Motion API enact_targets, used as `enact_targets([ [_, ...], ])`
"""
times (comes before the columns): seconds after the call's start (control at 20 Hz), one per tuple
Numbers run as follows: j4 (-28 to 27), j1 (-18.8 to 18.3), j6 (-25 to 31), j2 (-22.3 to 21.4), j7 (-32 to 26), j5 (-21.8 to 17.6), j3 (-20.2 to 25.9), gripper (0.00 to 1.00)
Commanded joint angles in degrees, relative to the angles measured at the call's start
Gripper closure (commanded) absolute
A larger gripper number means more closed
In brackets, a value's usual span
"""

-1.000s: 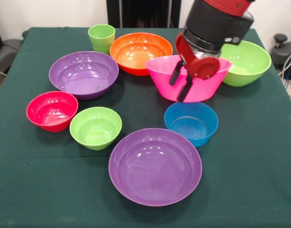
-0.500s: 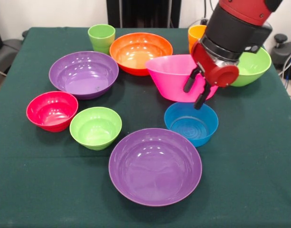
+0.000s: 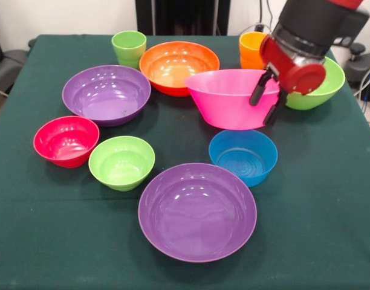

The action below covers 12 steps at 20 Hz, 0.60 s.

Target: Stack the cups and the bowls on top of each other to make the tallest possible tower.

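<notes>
**Gripper-to-bowl relation: pink bowl rim, right side of front view**

1. Gripper (image 3: 268, 104): hangs off the red/black arm at upper right of front view. Two black fingers (image 3: 257, 92) are spread moderately wide and hold nothing. Both point down and slightly toward picture-left.

2. Nearest task item: pink bowl (image 3: 224, 99), upright on the counter (image 3: 46, 241), mouth up. Gripper sits over its right-hand rim; one finger overlaps the wall in this view, the other hangs just off the rim. Contact vs. merely in front of it: cannot tell from one view.

3. Direction: bowl centre lies to picture-left of the gripper, slightly lower. Bowl is oval, long axis left-right in the picture; judged grasp line is across the rim wall, one finger inside, one outside.

4. Other items:
- Blue bowl (image 3: 243, 156): below the gripper, toward the camera, near the pink bowl, not touching it.
- Large green bowl (image 3: 321, 84): behind the arm, partly hidden.
- Orange cup (image 3: 251, 49): behind the pink bowl.
- Orange bowl (image 3: 179, 65) and green cup (image 3: 129, 48): far side.
- Purple bowls: one at left (image 3: 106, 93), one nearest the camera (image 3: 197, 211).
- Red bowl (image 3: 66, 141) and small green bowl (image 3: 121, 162): side by side at left.

5. Status: judged early stage. No item is nested or stacked; all stand separately.
</notes>
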Motion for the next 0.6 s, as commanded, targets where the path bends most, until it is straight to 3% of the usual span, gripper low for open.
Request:
enact_targets([
  [0.05,4.9,1.9,6.1,-2.8,13.8,0.3,3.4,0.00],
  [0.2,4.3,3.1,8.1,-2.6,15.5,0.1,2.3,0.00],
  [0.6,9.4,1.2,3.1,-3.8,14.4,1.4,4.8,0.00],
])
